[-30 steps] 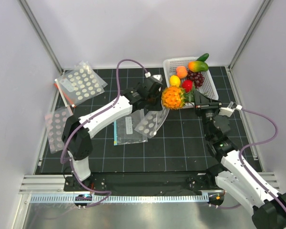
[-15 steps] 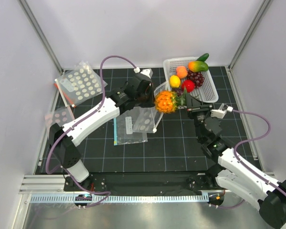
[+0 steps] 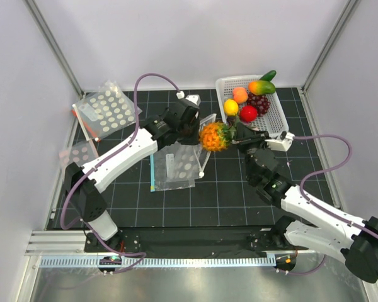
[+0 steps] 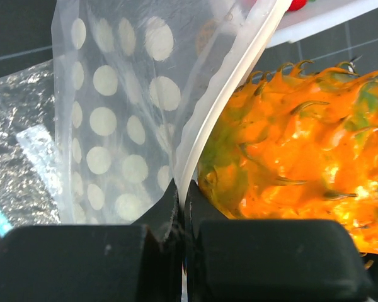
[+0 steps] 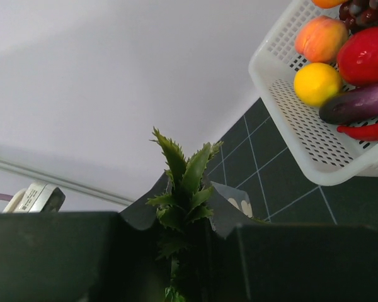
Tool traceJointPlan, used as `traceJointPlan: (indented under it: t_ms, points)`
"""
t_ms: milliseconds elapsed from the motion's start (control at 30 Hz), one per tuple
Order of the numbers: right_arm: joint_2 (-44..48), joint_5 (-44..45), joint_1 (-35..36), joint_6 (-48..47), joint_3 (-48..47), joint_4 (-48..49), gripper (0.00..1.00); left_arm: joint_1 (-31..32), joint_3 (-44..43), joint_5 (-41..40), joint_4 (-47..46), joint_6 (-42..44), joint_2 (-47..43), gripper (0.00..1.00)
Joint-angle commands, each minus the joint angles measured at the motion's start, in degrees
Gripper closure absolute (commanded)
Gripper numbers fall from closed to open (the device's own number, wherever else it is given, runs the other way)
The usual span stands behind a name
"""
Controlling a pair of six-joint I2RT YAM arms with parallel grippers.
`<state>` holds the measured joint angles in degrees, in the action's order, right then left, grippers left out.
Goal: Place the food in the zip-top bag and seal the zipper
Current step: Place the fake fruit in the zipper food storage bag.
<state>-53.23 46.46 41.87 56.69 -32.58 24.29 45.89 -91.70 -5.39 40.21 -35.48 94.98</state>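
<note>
My right gripper [image 3: 234,135] is shut on the green crown [image 5: 181,182] of the orange pineapple [image 3: 214,136] and holds it off the mat at the mouth of the white-dotted zip-top bag [image 3: 188,160]. My left gripper [image 3: 193,129] is shut on the bag's mouth edge with the zipper strip [image 4: 222,110] and holds it up; the pineapple [image 4: 296,157] is right beside that edge. A round red fruit [image 3: 249,113], purple eggplant [image 5: 356,102] and red chili pepper [image 5: 365,131] lie in the white basket [image 3: 278,119].
The basket also holds a peach [image 3: 240,95], lemon [image 3: 230,107], mango [image 3: 262,87] and dark grapes [image 3: 259,102]. A plain clear bag with a blue strip [image 3: 164,173] lies under the dotted one. More dotted bags [image 3: 106,110] lie at the left by the frame post.
The right gripper has carried the pineapple left and slightly down, to the bag's mouth. The left gripper has shifted a little, keeping the bag's edge raised.
</note>
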Motion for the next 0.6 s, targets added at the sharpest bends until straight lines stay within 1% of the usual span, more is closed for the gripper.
traceJointPlan:
  t_ms: [0,67,100,167,200,300,500,567]
  points:
    - [-2.84,5.66,3.74,-9.04,-2.23,2.50,0.99,1.04,-2.70,3.54,-2.59,1.29,-0.85,1.00]
    - [-4.67,5.49,5.76,-10.71,-2.40,4.17,0.99,1.04,-2.43,3.54,-2.68,1.65,-0.76,1.00]
    - [-5.38,6.36,6.64,-13.68,-2.40,6.10,0.99,1.04,-2.34,3.54,-2.68,1.82,-0.76,1.00]
    - [-7.31,8.20,9.62,-16.68,-2.75,8.30,0.99,0.96,-2.25,3.54,-2.59,2.35,-0.67,1.00]
    - [-8.02,9.69,10.51,-20.26,-2.75,10.75,0.99,0.96,-2.17,3.37,-2.59,2.52,-0.67,1.00]
    - [-10.04,12.42,13.06,-24.15,-3.81,11.92,0.99,0.96,-1.82,3.01,-2.59,2.96,-0.94,1.00]
    - [-12.95,16.64,13.94,-26.89,-4.78,12.97,0.99,1.04,-1.20,3.80,-2.94,3.32,-1.46,1.00]
    - [-12.17,16.91,13.94,-26.89,-4.08,14.63,0.99,1.04,-0.94,3.98,-3.03,3.49,-1.64,1.00]
